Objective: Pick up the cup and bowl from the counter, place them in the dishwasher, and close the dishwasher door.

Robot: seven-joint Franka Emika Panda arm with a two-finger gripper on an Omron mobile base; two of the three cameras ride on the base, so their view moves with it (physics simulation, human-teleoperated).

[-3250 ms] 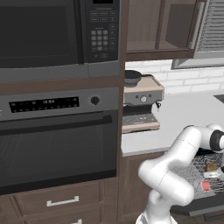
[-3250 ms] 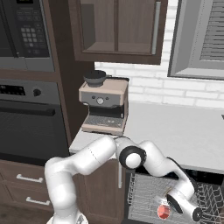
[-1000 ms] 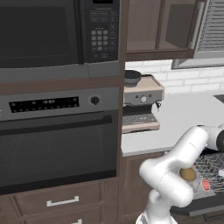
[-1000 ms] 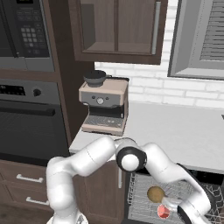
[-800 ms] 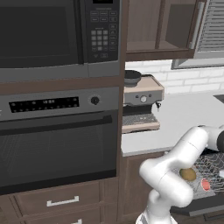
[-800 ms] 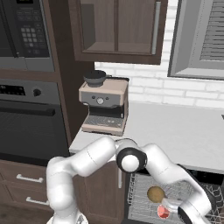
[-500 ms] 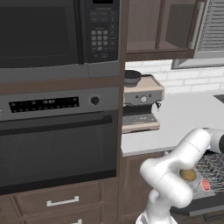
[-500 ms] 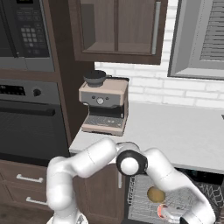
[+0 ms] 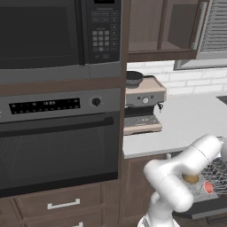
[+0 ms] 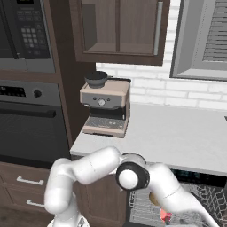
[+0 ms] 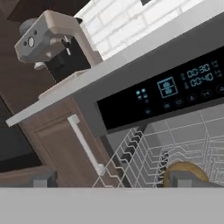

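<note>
The tan bowl and the red cup both rest in the grey wire rack of the open dishwasher. From the right base view, the bowl peeks out behind my forearm and the cup sits just below it. In the hand view my gripper is open, its finger tips wide apart with nothing between them. It hangs low in front of the rack, under the dishwasher's lit control strip. The bowl lies just behind one finger tip. The dishwasher door hangs down, open.
An espresso machine with a black pot on top stands on the pale counter. A black oven and microwave fill the tall unit at left. A brown cabinet door with a bar handle adjoins the dishwasher.
My forearm has sunk lower and swung away towards the right edge of the base views. The bowl now lies further left in the rack, the cup stays put, and the jaws stay open.
</note>
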